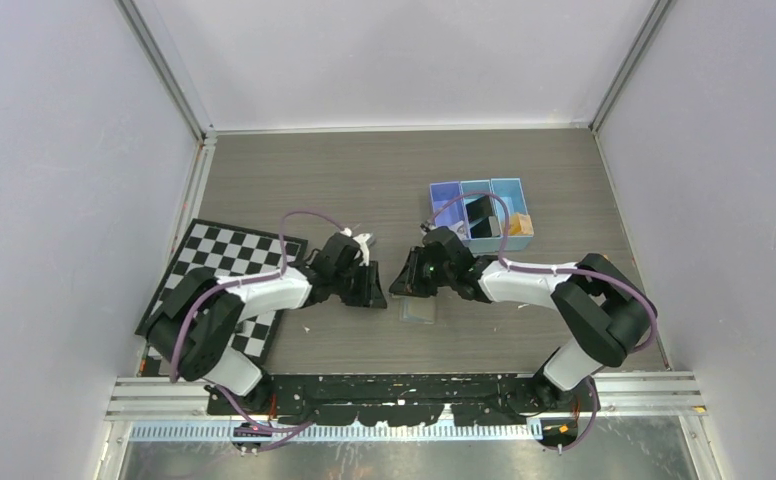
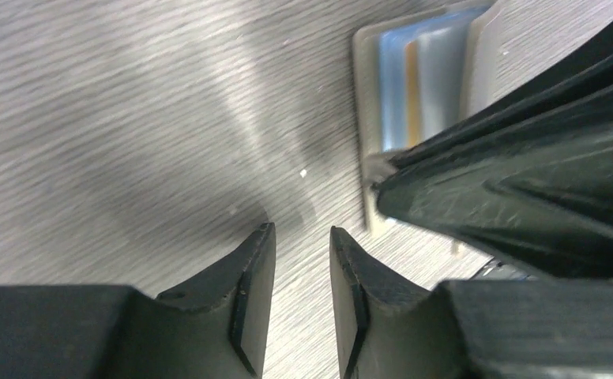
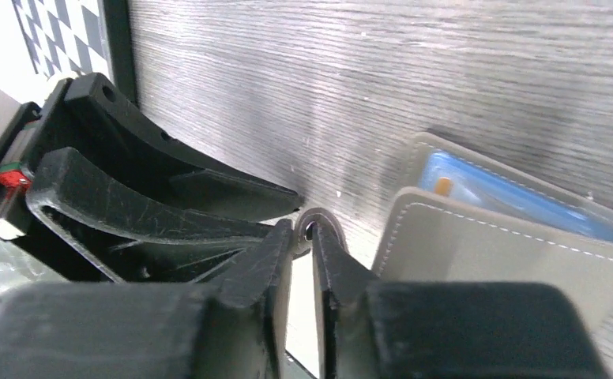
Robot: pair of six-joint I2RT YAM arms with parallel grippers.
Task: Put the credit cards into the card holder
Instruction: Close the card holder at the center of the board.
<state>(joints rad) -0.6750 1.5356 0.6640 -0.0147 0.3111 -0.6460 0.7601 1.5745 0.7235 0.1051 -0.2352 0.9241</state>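
Desk [image 1: 364,170]: smooth grey wood-grain. I judge that light things will slide on it.

Blue tray [image 1: 477,183]: far right of centre, three compartments. There is an orange item in the right one and a dark item in the middle one. I cannot tell whether these are cards.

Left end effector [image 2: 301,230]: fingers apart with bare desk between them, holding nothing, just beside the holder.

Right end effector [image 3: 302,227]: fingers only narrowly parted. I cannot tell whether they pinch anything.

Card holder [image 3: 485,245]: lies on the desk at centre, under the right end effector, with its grey flap partly lifted over the pale blue pockets. Judged light and soft, with floppy flaps. One flap needs pinning down while a card is fed in.

Orange card [image 2: 412,87]: an edge shows inside the holder. Judged thin, stiff and slippery; best taken by a short edge and slid in flat.

Snap tab [image 3: 325,217]: small and round, right at the right fingertips. It is a workable hold, though it may tug the whole holder along.
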